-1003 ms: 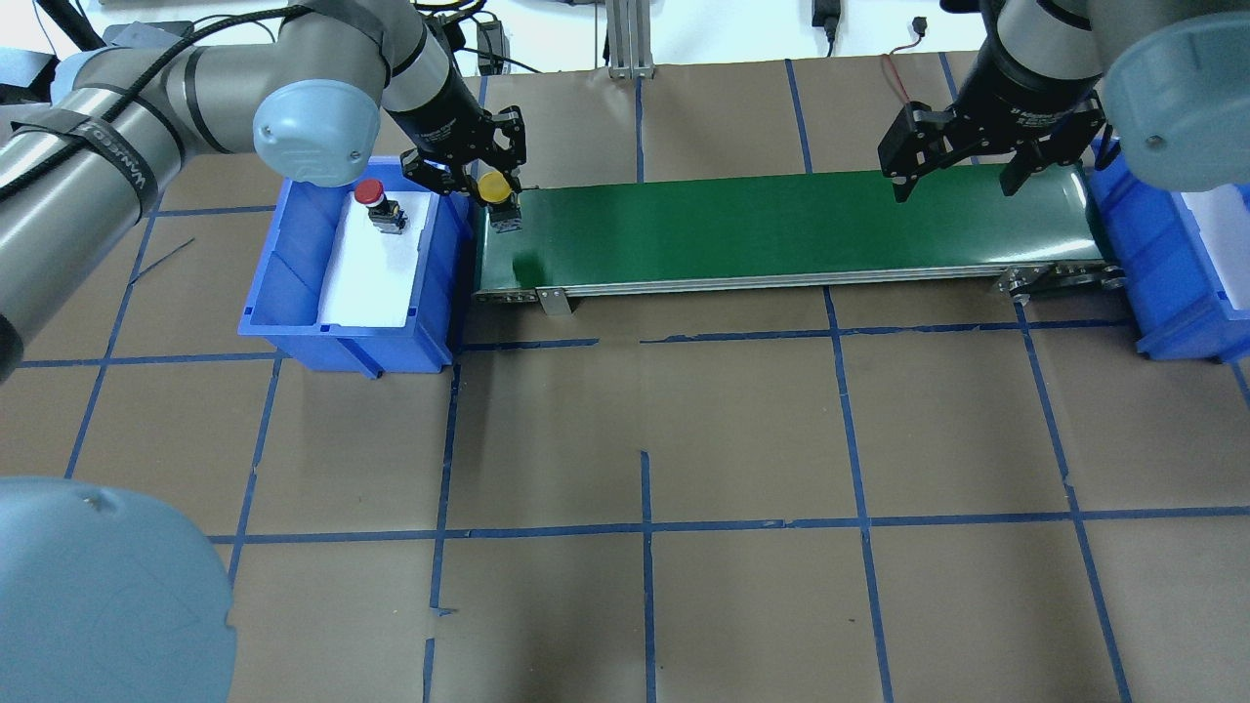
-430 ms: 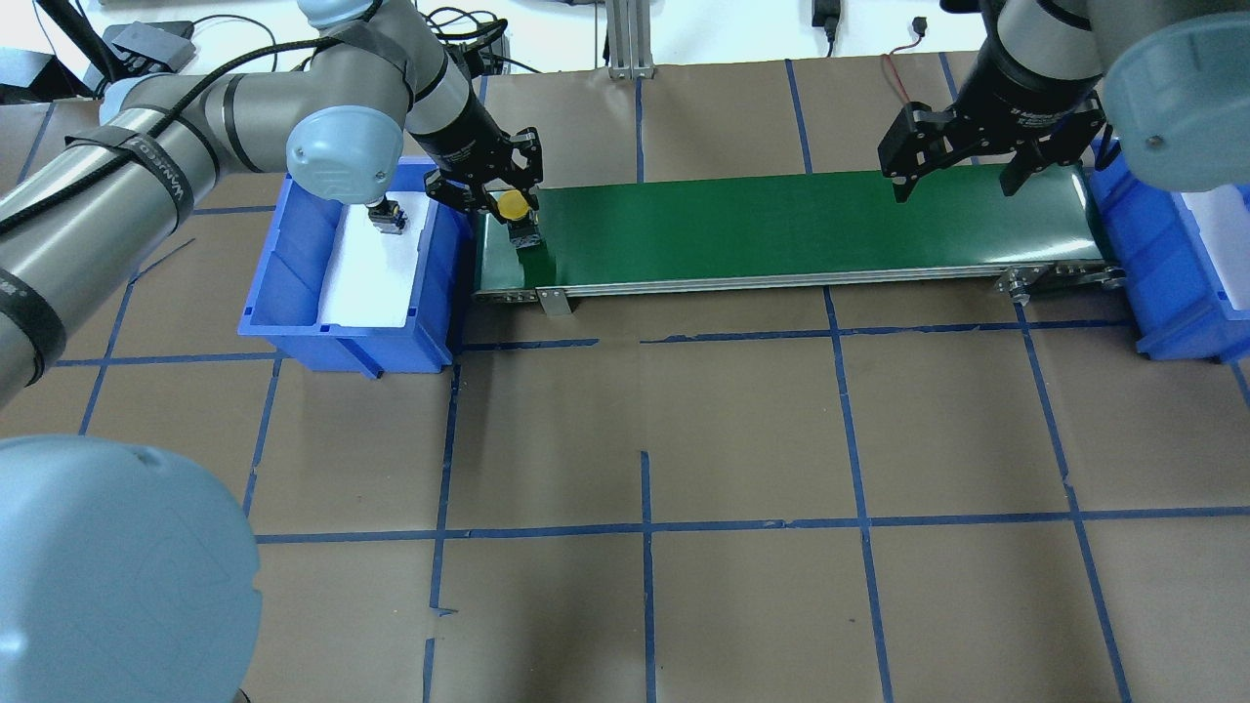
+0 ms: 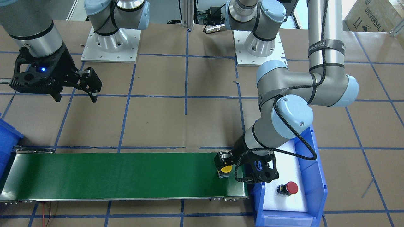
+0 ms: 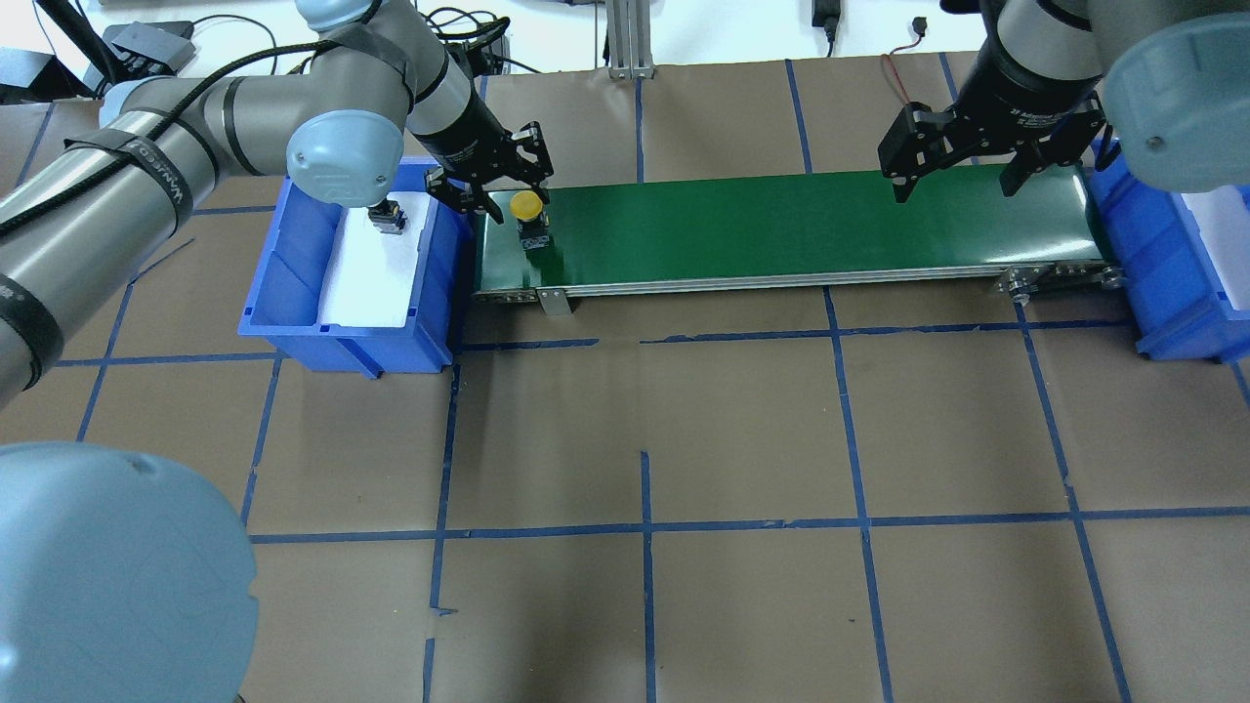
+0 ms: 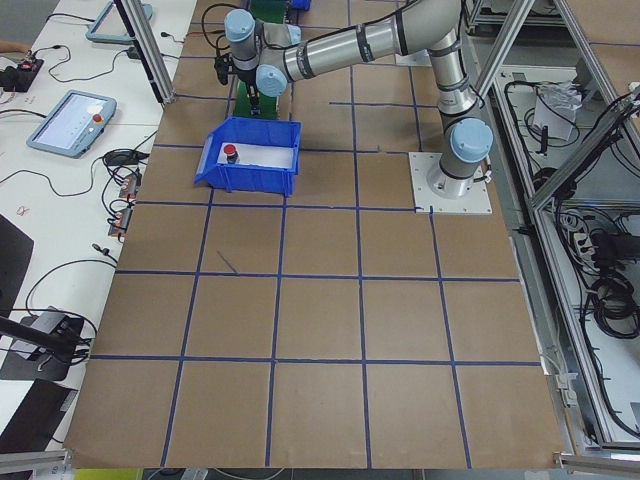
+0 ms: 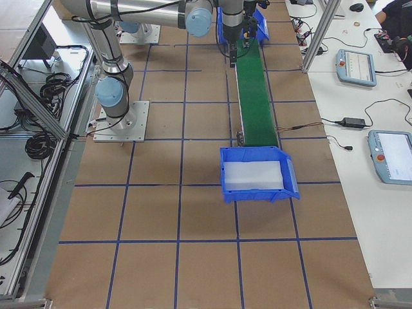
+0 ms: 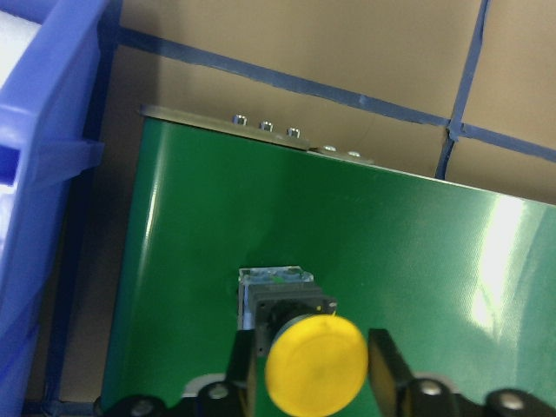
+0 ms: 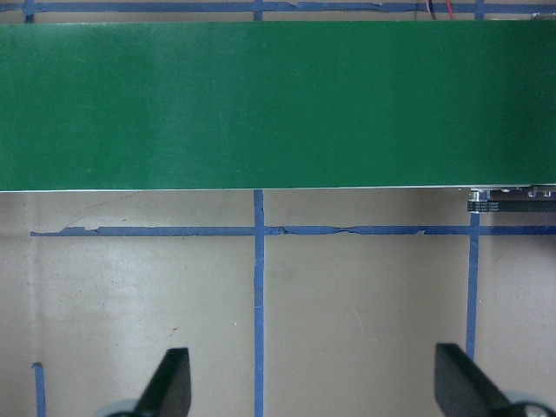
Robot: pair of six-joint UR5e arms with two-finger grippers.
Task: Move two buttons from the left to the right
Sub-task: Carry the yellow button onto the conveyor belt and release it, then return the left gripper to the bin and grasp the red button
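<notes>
Yellow button [image 4: 527, 205] was found parked on the green belt [image 4: 781, 229]; left gripper [image 4: 508, 195] fingers were spread around it, right gripper [image 4: 955, 186] fingers held apart too.

Yellow button [image 4: 526, 205] stands on the green belt [image 4: 781, 229], left claw [image 4: 512, 193] spread close beside it.
</notes>
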